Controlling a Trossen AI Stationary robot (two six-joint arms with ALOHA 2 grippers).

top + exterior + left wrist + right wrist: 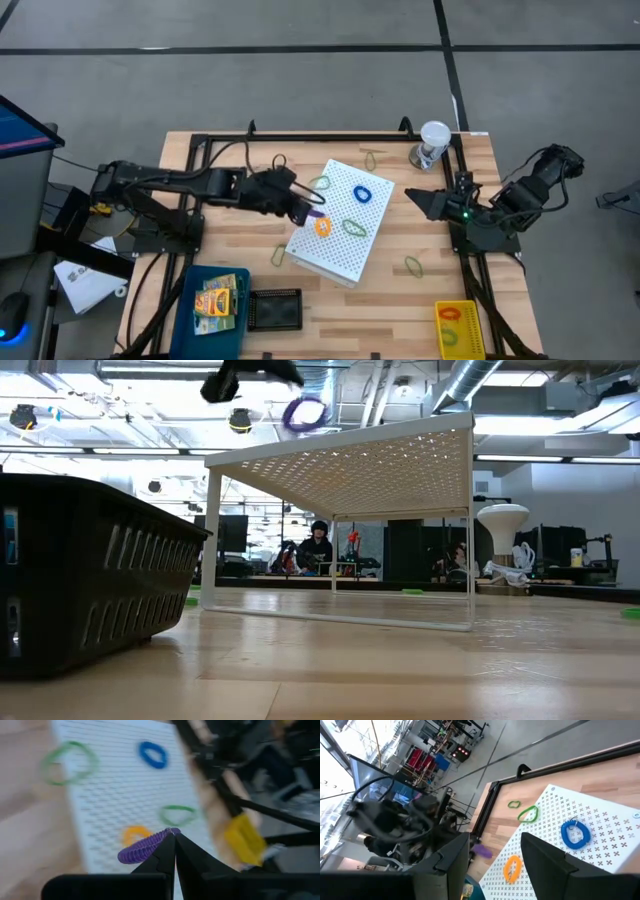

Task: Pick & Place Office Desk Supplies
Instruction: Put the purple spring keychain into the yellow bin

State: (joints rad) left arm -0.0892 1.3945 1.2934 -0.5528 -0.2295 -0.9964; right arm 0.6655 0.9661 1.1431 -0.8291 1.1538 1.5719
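A purple coiled rubber band [141, 850] hangs from my shut left gripper [173, 836], above the left edge of the big white perforated box [345, 250]. The low view shows the band [305, 412] in the air above the box top. On the box lie a blue band [362, 193], an orange band [322, 226] and two green bands [354, 228]. Crayon boxes [222, 297] lie in a blue tray [190, 300] at the near left. My right gripper [420, 201] waits open at the box's right side, holding nothing. My left gripper pinches one end of the purple band's loop [167, 834] between its two fingertips. The fingers slant down from the table's left side. The band hangs clear of the box and the table, its free loop trailing off to one side of the fingers.
A small lamp with a white top [432, 143] stands at the far right. A black basket [273, 310] sits at the near edge, and a yellow bin [458, 328] with bands at the near right. Loose green bands [413, 265] lie on the wood around the box.
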